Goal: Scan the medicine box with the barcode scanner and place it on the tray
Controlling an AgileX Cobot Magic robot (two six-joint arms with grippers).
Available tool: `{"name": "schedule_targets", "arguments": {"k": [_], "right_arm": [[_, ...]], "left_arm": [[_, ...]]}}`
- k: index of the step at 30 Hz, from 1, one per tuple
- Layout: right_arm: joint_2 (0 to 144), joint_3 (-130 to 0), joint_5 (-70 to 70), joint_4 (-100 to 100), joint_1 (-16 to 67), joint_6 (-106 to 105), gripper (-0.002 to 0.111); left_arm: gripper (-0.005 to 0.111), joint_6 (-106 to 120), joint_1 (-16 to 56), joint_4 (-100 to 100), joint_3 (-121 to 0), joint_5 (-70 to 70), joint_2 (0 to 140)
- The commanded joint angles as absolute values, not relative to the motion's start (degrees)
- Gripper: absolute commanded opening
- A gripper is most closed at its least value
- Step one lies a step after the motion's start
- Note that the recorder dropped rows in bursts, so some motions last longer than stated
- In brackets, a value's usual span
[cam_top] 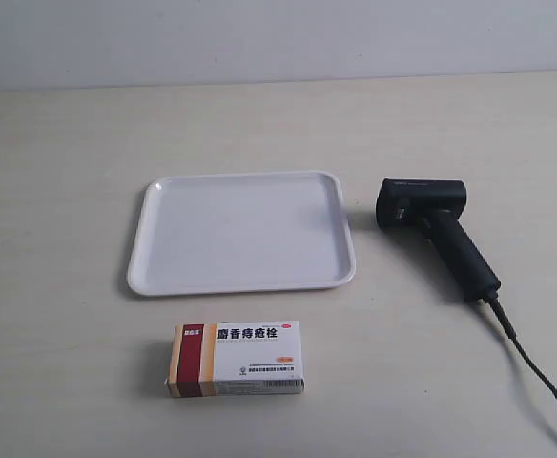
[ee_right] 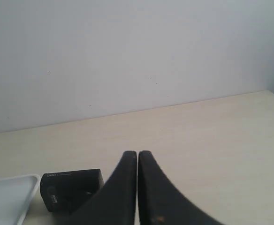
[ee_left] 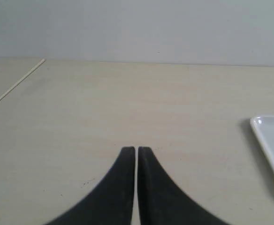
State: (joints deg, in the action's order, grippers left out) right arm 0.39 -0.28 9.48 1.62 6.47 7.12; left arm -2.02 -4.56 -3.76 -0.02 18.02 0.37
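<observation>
The medicine box [cam_top: 237, 358], a white carton with a dark red and tan band, lies flat on the table just in front of the white tray [cam_top: 154, 277]. To the right of the tray in the exterior view lies the black barcode scanner [cam_top: 433, 225], its cable trailing toward the lower right. No arm shows in the exterior view. My left gripper [ee_left: 137, 151] is shut with nothing in it, above bare table, with a corner of the tray [ee_left: 268, 140] off to one side. My right gripper [ee_right: 137, 154] is shut and empty; the scanner's head [ee_right: 71, 188] and a tray corner [ee_right: 10, 199] lie beyond it.
The scanner's black cable [cam_top: 536, 367] runs across the table to the lower right edge of the exterior view. A plain pale wall [cam_top: 278, 38] stands behind the table. A thin seam [ee_left: 15, 84] crosses the tabletop in the left wrist view.
</observation>
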Motion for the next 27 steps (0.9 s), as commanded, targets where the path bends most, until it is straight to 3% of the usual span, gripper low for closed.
{"name": "schedule_targets", "arguments": {"k": [1,21,27], "right_arm": [[0.0,0.0,9.4,1.1,6.6,7.1,0.002],[0.0,0.0,10.2,1.1,6.6,7.1,0.002],[0.0,0.0,6.5,1.6,6.6,7.2,0.002]], "left_arm": [[0.005,-1.7,-4.6,-3.9,0.0,17.8,0.0],[0.005,-1.7,-4.6,-3.9,0.0,16.7,0.0],[0.005,-14.5,-4.6,1.0,0.0,-3.5,0.0]]}}
